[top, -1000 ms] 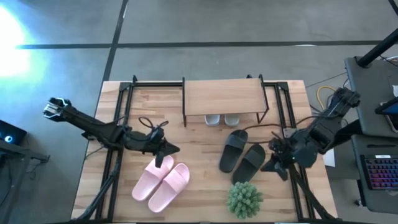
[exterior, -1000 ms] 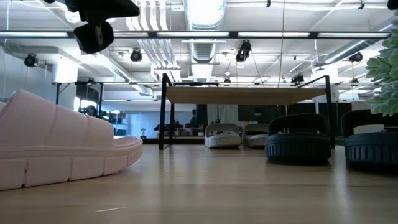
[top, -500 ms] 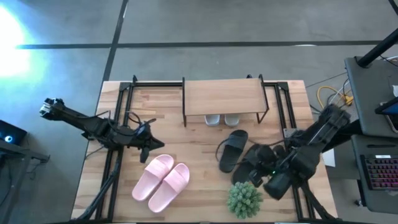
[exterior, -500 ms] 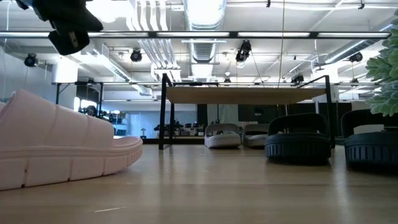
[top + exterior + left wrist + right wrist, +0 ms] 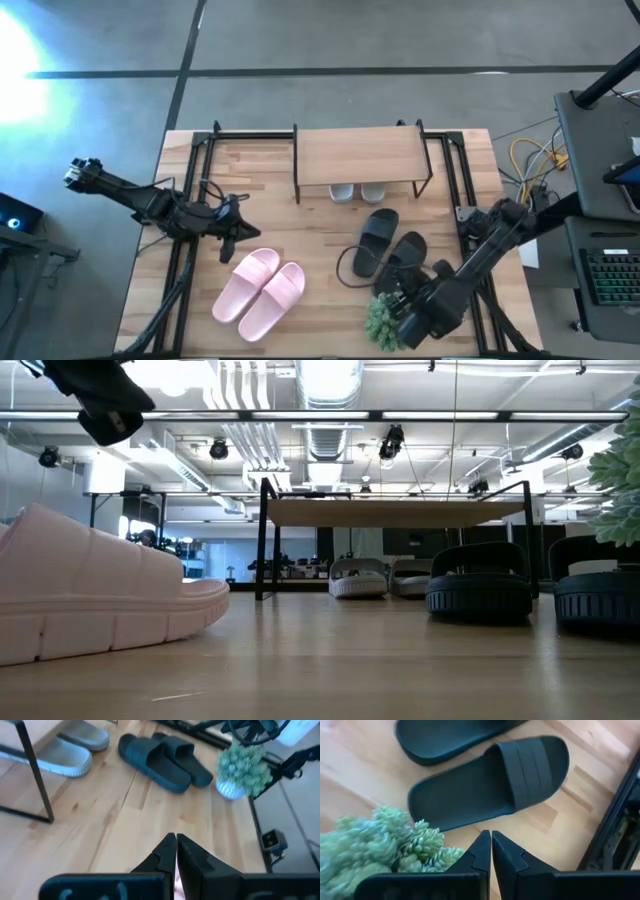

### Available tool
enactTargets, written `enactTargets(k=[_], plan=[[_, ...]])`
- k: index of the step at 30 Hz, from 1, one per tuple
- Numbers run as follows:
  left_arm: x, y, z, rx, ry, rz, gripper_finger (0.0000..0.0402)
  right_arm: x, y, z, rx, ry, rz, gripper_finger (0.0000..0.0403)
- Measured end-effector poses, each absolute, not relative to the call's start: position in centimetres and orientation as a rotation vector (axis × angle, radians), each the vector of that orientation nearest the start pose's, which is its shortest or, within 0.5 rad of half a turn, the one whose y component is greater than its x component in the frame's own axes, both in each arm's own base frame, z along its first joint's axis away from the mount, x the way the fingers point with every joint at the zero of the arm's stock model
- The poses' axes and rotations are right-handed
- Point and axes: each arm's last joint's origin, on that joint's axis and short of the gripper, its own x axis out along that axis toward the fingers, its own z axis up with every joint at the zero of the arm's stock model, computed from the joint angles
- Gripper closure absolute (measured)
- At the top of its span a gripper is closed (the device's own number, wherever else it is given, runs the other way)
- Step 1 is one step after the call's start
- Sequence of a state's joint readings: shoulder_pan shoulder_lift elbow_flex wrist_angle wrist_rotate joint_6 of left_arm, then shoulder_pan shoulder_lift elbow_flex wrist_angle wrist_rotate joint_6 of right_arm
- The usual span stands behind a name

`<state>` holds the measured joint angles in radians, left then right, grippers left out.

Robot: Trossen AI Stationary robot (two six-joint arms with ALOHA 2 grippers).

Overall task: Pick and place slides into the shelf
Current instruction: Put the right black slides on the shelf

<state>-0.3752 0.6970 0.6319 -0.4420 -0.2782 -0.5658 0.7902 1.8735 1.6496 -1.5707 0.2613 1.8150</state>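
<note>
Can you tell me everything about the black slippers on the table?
The black slides are a pair of dark, rubbery-looking open-toed sandals, each with a wide ribbed strap and a finely textured footbed. They lie flat, soles down and side by side on the wooden table, in front of the shelf and behind the small green plant. Nothing holds them. The right claw, shut, hovers close above them and the plant.

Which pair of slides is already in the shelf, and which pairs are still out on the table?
In: the grey-white slides, under the shelf plank. Out: the pink slides and black slides, on the open tabletop.
</note>
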Motion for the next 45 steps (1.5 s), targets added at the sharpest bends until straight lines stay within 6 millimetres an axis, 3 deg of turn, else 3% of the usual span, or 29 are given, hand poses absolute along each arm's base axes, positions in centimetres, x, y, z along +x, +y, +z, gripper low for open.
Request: enactTargets(k=[6, 13, 21, 27, 32, 39, 45], plan=[[14.4, -4.9, 26.1, -0.36, 0.585, 0.06, 0.0402, 24.6, 23.5, 24.9, 0.501, 1.249, -1.019, 0.0394], [15.3, -5.2, 25.1, -0.334, 0.65, 0.08, 0.0402, 25.1, 22.6, 25.0, 0.522, 1.267, -1.04, 0.0394], [16.6, -5.7, 23.8, -0.344, 0.722, 0.121, 0.0402, 26.3, 19.0, 26.2, 0.747, 1.235, -1.184, 0.0367], [16.9, -5.8, 23.6, -0.352, 0.722, 0.126, 0.0402, 28.3, 16.3, 25.5, 0.624, 1.421, -1.059, 0.0353], [16.7, -5.8, 24.3, -0.367, 0.687, 0.115, 0.0402, 29.2, 15.1, 24.9, 0.6, 1.476, -1.08, 0.0316], [15.8, -5.4, 25.5, -0.396, 0.62, 0.093, 0.0402, 29.0, 14.9, 24.3, 0.583, 1.461, -1.113, 0.0247], [14.9, -5.0, 26.3, -0.417, 0.569, 0.076, 0.0402, 28.0, 14.2, 22.1, 0.444, 1.592, -1.081, 0.0219]])
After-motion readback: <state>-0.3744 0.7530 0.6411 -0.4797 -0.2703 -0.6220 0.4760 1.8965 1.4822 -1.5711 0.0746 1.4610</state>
